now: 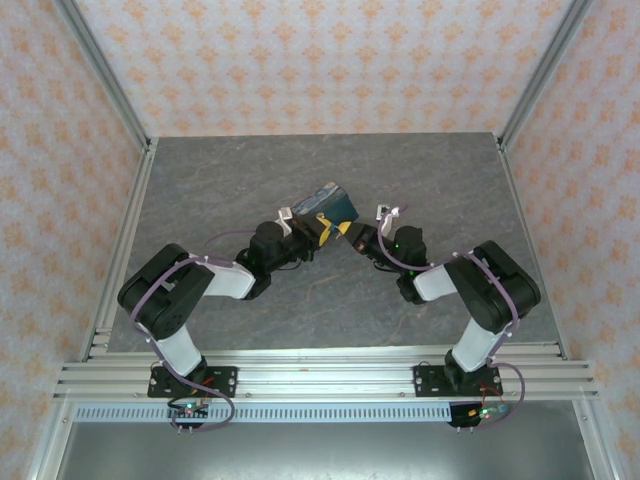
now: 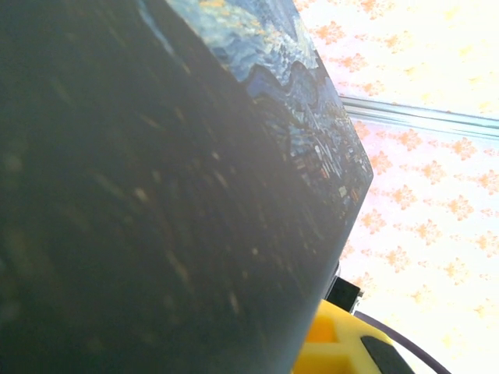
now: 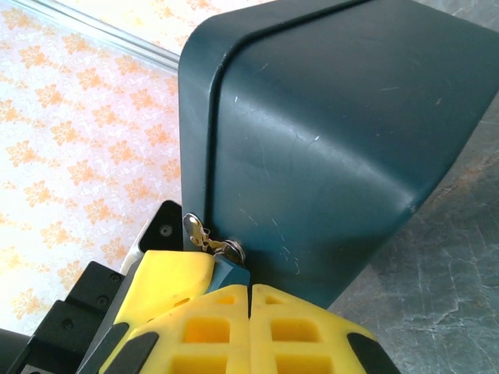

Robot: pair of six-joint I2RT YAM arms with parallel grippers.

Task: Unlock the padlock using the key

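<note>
Right tool (image 3: pixel 249 290) up close: yellow fingers pressed together, with the tiny bluish padlock (image 3: pixel 231 271) touching their tips, just ahead, at the blue box's (image 3: pixel 327 140) lower corner. Can't tell if it's actually pinched. A brassy bit (image 3: pixel 195 231), maybe the key, pokes up-left from it. Left tool (image 1: pixel 318 225) is together too, hard against the box's other side. Right arm's nearer. No readable writing, just night-sky print.

From above and behind we look down over the whole worktop (image 1: pixel 250 170), while both wrist cameras press close against the blue box (image 1: pixel 328 205) near the worktop's middle.
</note>
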